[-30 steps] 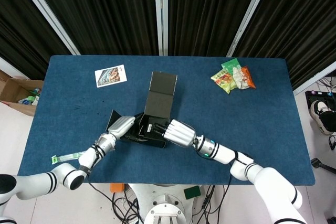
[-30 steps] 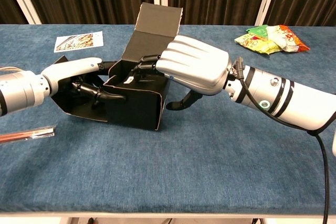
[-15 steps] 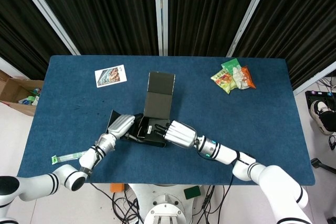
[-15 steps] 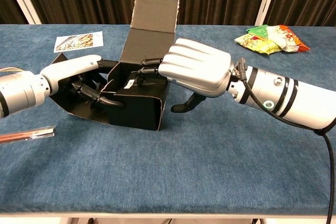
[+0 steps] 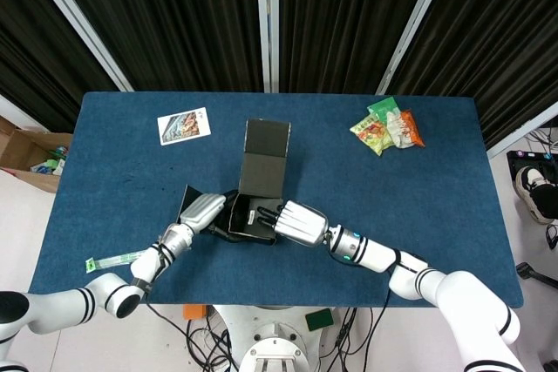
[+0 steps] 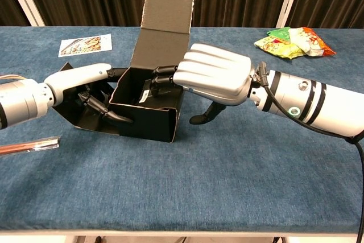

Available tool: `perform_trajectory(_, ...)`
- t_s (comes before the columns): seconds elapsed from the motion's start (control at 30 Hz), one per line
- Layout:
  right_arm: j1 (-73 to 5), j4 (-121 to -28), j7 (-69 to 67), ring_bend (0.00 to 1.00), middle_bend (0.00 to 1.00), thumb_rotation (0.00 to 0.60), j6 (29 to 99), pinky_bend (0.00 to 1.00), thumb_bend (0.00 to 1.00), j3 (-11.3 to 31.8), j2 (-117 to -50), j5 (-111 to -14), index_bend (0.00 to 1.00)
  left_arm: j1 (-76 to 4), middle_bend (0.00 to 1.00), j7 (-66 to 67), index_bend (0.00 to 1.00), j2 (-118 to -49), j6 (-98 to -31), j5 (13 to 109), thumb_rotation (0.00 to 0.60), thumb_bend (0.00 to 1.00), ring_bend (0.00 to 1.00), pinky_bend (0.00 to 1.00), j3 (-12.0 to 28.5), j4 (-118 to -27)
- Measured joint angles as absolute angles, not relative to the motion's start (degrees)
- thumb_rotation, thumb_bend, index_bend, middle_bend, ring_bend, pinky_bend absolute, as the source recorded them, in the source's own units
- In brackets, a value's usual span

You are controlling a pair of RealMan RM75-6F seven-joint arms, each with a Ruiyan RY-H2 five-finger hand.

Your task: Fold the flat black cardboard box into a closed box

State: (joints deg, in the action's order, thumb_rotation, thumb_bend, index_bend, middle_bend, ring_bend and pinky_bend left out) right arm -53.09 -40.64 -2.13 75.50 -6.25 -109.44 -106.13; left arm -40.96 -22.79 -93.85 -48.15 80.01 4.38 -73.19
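The black cardboard box (image 5: 248,215) (image 6: 145,123) stands part-folded on the blue table (image 5: 418,206), its top open. Its lid flap (image 5: 266,150) (image 6: 165,18) rises upright at the back. A loose side flap (image 6: 77,115) lies spread out to the box's left. My right hand (image 5: 296,224) (image 6: 216,78) grips the box's right wall, fingers hooked inside and thumb outside. My left hand (image 5: 200,213) (image 6: 79,81) lies over the side flap, its fingers spread and touching the flap and the box's left wall.
Snack packets (image 5: 386,126) (image 6: 293,41) lie at the far right. A printed card (image 5: 184,125) (image 6: 85,44) lies at the far left. A thin strip (image 5: 109,260) (image 6: 28,145) sits by the near left edge. A carton (image 5: 30,154) stands off the table's left.
The box sits about where it was on the table, and its lid flap now stands straighter. My right hand shifted slightly right with the wall; my left hand stayed in place on the flap.
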Motion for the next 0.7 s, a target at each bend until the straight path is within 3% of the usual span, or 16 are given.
perform_trajectory(0.23, -52.7, -41.9, -1.8, 0.74, 0.28, 0.6, 76.6, 1.0, 0.12, -5.3, -108.9, -105.8, 0.36, -40.4, 0.36, -22.1, 0.36, -95.2, -49.6, 79.4, 0.49, 0.0, 0.66, 0.92, 5.0, -71.6)
perform_trajectory(0.6, -51.7, -43.4, -0.9, 0.74, 0.28, 0.6, 74.2, 1.0, 0.09, -5.2, -108.1, -104.9, 0.36, -40.2, 0.4, -21.2, 0.4, -95.9, -50.4, 79.9, 0.492, 0.0, 0.66, 0.92, 4.9, -70.7)
perform_trajectory(0.7, -51.8, -43.8, -0.4, 0.74, 0.33, 0.6, 72.5, 1.0, 0.1, -5.5, -108.0, -104.9, 0.38, -40.2, 0.41, -21.0, 0.42, -96.1, -50.3, 79.7, 0.492, 0.0, 0.66, 0.92, 5.0, -70.4)
